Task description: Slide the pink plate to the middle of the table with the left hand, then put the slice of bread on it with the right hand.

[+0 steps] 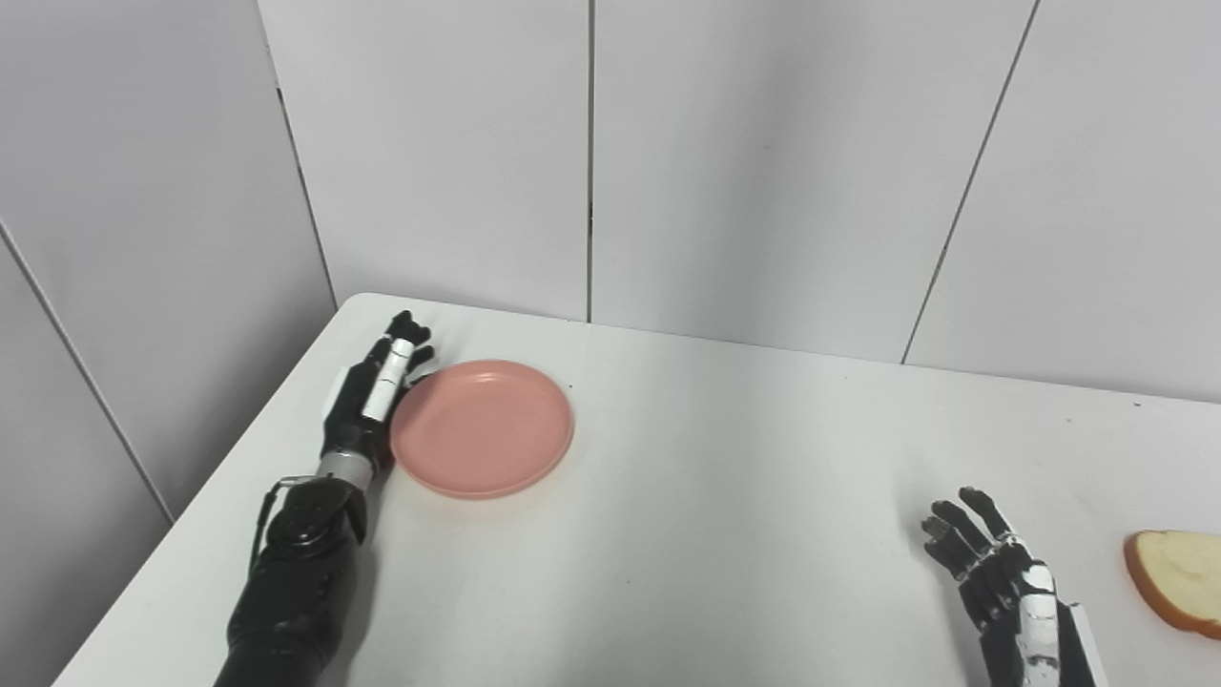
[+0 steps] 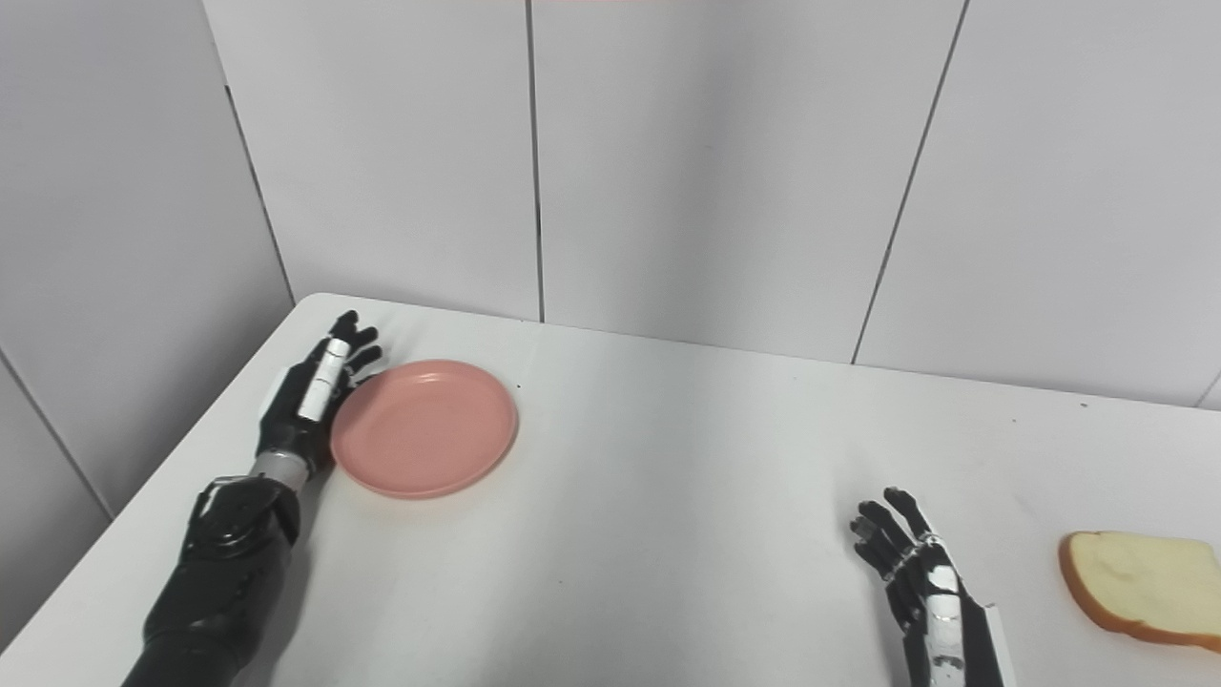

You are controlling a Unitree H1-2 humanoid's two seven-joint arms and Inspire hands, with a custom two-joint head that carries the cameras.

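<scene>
We note the left hand [image 1: 377, 396], fingers extended, against the pink plate [image 1: 482, 427] near the surface's [image 1: 725, 496] far-left corner, the right hand [image 2: 920, 582] open beside the bread [image 2: 1140, 577].

White table [image 1: 725, 534] with a smooth matte top, rounded far-left corner, spanning most of the lower view. A few tiny dark specks scattered over the top, one near the far right edge. Behind it, close against the far edge, a wall of pale grey panels [image 1: 763, 162], split by thin dark vertical seams [image 1: 590, 162]; one seam upright near the centre, others slanting at left and right. Another panelled wall [image 2: 105, 239] along the left side, meeting the back wall at a corner just behind the table's rounded corner. Soft shadows on the tabletop, even lighting throughout.
</scene>
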